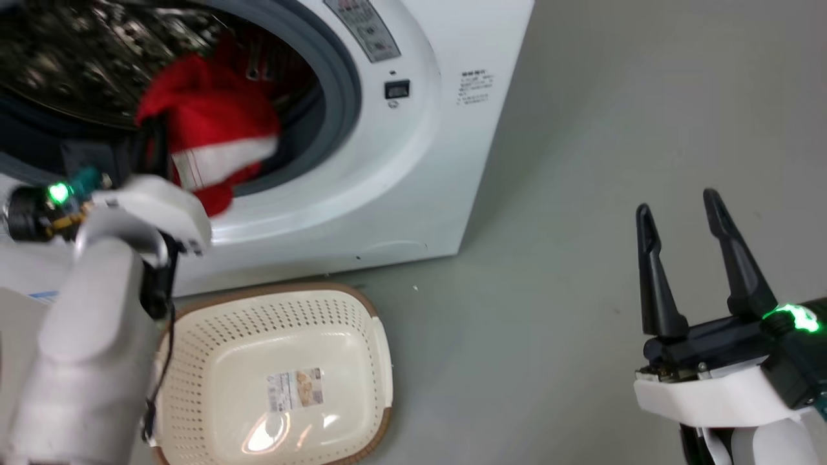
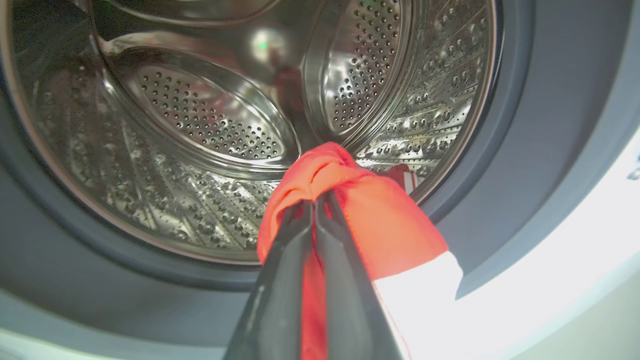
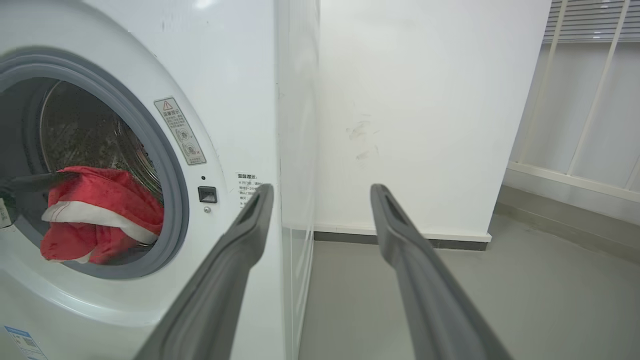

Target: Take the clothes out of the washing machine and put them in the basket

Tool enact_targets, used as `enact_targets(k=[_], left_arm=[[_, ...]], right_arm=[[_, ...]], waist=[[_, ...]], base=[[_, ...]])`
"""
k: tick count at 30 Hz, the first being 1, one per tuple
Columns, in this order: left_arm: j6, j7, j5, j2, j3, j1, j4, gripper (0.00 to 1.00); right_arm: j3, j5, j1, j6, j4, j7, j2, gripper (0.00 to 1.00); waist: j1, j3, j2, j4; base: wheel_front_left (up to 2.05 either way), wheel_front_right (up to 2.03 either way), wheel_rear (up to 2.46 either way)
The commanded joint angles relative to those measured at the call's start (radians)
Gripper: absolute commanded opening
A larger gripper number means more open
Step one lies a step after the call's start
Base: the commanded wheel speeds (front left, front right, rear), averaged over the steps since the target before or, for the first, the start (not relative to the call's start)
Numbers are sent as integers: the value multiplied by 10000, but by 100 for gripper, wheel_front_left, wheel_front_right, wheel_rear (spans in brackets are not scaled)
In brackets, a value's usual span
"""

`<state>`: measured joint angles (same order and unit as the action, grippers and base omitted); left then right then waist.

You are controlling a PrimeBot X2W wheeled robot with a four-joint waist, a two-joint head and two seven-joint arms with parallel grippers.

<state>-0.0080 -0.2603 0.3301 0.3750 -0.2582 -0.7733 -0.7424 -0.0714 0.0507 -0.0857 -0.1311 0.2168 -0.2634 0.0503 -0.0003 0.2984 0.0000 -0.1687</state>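
**One garment [image 1: 207, 123] clamped at the washing machine [image 1: 413, 161] mouth**

Left gripper [image 2: 316, 202] pinches the red garment (white band low down), which hangs lengthwise downward over the grey door seal [image 1: 345, 97]. Basket [image 1: 378, 336] sits on the floor [image 1: 581, 194] just below. Right gripper [image 1: 677, 201] is spread, holding nothing, well apart.

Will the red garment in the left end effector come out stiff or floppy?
Likely floppy: the red garment drapes in folds from the left end effector. Probably light: one pinch holds it. Its hanging end may snag the porthole rim.
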Motion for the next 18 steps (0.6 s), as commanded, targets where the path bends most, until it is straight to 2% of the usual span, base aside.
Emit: enact_targets(k=[1,18], left_arm=[[138,-72,16,-109,107,613,569,0],[881,-13,8,-499,22,5484,4204,0]], right_arm=[[16,-119,243,7,-72,-21,0,100],[135,-359,1626,7,-440,-21,0,100]], waist=[[3,-526,0,323],[3,-2444,0,906]], base=[[0,0,0],[0,0,0]])
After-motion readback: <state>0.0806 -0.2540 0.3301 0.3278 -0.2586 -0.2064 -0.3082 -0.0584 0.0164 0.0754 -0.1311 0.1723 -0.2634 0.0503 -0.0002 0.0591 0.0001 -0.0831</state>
